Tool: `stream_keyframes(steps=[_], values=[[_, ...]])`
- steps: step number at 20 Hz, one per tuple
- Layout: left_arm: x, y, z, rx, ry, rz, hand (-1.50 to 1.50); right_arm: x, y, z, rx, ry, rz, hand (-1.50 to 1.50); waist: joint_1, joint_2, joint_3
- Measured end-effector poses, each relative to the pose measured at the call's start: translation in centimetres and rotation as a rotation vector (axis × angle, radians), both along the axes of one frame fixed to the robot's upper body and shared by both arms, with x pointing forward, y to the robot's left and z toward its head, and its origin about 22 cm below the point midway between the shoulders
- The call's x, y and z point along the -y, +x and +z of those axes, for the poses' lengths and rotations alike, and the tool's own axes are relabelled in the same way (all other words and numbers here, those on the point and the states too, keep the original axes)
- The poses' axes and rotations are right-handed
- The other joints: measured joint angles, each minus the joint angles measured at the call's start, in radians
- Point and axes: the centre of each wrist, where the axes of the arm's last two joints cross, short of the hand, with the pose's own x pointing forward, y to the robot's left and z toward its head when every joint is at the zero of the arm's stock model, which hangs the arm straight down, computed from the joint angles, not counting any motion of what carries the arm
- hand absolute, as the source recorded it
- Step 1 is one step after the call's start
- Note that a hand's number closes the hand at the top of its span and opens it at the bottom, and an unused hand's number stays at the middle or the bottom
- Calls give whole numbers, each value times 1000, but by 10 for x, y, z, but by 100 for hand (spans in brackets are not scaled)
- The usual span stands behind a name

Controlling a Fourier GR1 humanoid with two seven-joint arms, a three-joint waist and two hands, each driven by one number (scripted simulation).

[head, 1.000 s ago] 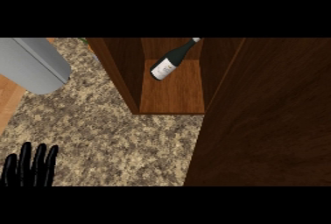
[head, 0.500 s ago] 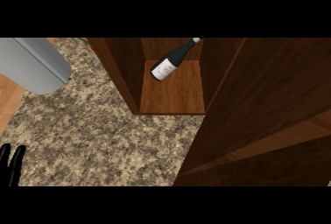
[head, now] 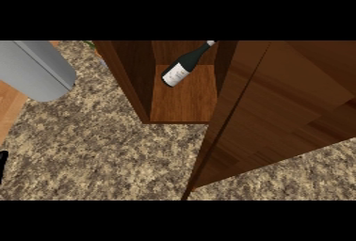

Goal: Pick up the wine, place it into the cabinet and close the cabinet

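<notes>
The wine bottle (head: pixel 182 68), dark with a white label, lies tilted inside the wooden cabinet (head: pixel 182 102), its neck pointing to the upper right. The cabinet door (head: pixel 278 108) stands partly swung, its edge running from the cabinet's right wall down to the lower middle of the view. Only a dark sliver of my left hand (head: pixel 2 164) shows at the left edge, far from the cabinet. My right hand is hidden from view.
A large grey rounded object (head: pixel 35 68) sits at the upper left on the speckled stone counter (head: pixel 97 150). A strip of light wood (head: pixel 10 110) lies beside it at the left edge.
The cabinet door has swung leftward, uncovering counter at the lower right. My left hand has slid out toward the left edge until only a sliver shows.
</notes>
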Motion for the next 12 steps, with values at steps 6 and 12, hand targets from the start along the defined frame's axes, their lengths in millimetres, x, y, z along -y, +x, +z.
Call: stream_keyframes(steps=[6,12], values=[[-3,4,4,-5,-30,-25,-150,-8,0,6,93,-34,-69,150,8,3,0],[-9,9,7,-2,-54,-47,-150,-17,4,16,146,-61,-52,150,20,8,0]])
